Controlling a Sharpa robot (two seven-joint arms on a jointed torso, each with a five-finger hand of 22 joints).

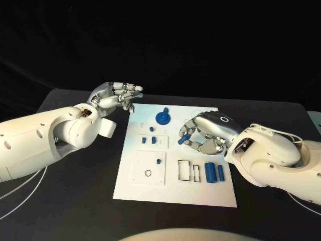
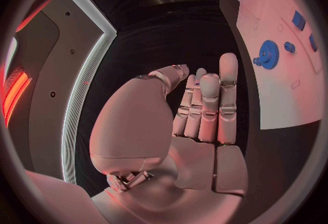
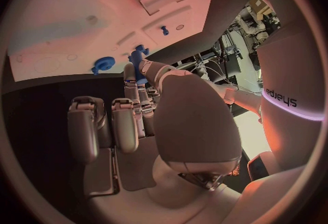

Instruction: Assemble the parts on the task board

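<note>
The white task board (image 1: pixel 176 188) lies mid-table. My right hand (image 1: pixel 206 131) hovers over the board's right half, near its middle, pinching a small blue peg (image 1: pixel 183 139) between thumb and finger; the right wrist view shows the same peg (image 3: pixel 139 65) at the fingertips of that hand (image 3: pixel 157 120). A blue gear (image 1: pixel 163 118) stands near the board's far edge and also appears in the left wrist view (image 2: pixel 267 53). My left hand (image 1: pixel 117 95) hangs off the board's far left corner, fingers side by side, holding nothing (image 2: pixel 201 120).
Small blue blocks (image 1: pixel 151 140) sit left of the held peg. A square plate carries a blue pin (image 1: pixel 158 161) and a ring (image 1: pixel 148 173). Two blue bars (image 1: pixel 214 172) lie beside rectangular slots (image 1: pixel 183 169). Black table (image 1: pixel 73 201) surrounds the board.
</note>
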